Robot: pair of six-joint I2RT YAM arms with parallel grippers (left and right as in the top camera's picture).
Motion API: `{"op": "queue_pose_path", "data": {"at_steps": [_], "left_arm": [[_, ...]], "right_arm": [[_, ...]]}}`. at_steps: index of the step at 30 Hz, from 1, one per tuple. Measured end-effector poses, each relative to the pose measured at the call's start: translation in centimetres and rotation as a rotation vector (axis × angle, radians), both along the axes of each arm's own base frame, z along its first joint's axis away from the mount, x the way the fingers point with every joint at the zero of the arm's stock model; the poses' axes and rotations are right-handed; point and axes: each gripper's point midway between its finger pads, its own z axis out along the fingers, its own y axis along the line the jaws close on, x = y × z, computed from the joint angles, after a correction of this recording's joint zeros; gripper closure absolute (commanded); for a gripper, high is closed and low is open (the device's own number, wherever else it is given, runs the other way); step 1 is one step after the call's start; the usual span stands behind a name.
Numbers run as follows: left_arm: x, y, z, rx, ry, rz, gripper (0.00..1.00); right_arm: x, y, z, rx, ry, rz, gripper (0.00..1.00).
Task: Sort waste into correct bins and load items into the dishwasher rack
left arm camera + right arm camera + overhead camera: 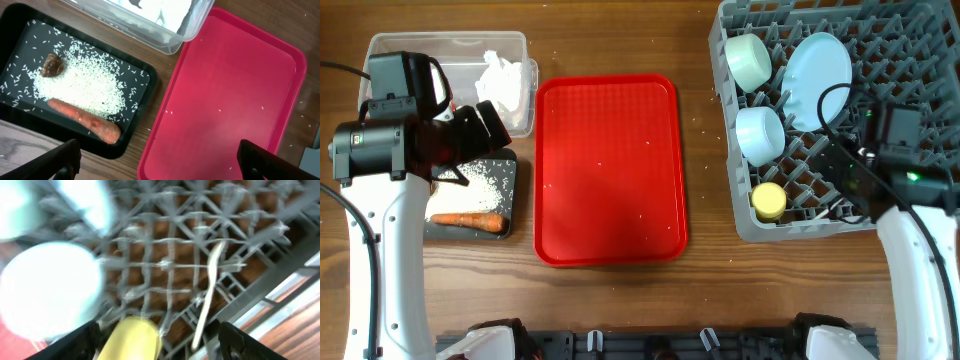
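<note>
The grey dishwasher rack point(910, 40) at the right holds a light blue plate point(818, 65), two bowls point(748, 58) point(760, 133), a yellow cup point(769, 200) and a white spoon point(210, 292). The black tray point(20, 37) holds rice point(85, 85), a carrot point(85, 119) and a brown scrap point(52, 65). The clear tub point(390, 45) holds a white napkin point(505, 75). My left gripper point(157, 162) is open and empty, above the gap between the black tray and the red tray. My right gripper point(157, 340) is open above the rack, over the cup point(132, 339) and spoon.
The red serving tray point(610, 170) lies in the middle with a few rice grains on it. A few grains also lie on the wooden table beside it. Black cables run over the rack's front right part.
</note>
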Motion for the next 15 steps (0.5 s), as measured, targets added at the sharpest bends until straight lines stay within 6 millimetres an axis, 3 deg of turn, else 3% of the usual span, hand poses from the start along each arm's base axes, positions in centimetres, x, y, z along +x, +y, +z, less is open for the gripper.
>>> {"op": "queue_pose_path", "data": {"at_steps": [2,3,4,8,10,12,15], "left_arm": [[0.0,0.0,0.0,0.0,0.0,0.0,0.0],[0.0,0.0,0.0,0.0,0.0,0.0,0.0],[0.0,0.0,0.0,0.0,0.0,0.0,0.0],[0.0,0.0,0.0,0.0,0.0,0.0,0.0],[0.0,0.0,0.0,0.0,0.0,0.0,0.0],[0.0,0.0,0.0,0.0,0.0,0.0,0.0],[0.0,0.0,0.0,0.0,0.0,0.0,0.0]], "right_arm": [[-0.4,1.1,2.7,0.014,-0.059,0.086,0.19],[-1.1,2.0,5.1,0.022,-0.114,0.148,0.16],[-1.7,2.7,6.8,0.025,-0.157,0.187,0.0],[-5.0,5.5,11.4,0.086,-0.322,0.296,0.0],[-6.3,6.4,12.4,0.12,-0.364,0.3,0.0],[-7.7,6.5,11.9,0.126,-0.335,0.291,0.0],[-7.5,6.0,12.1,0.087,-0.346,0.295,0.0]]}}
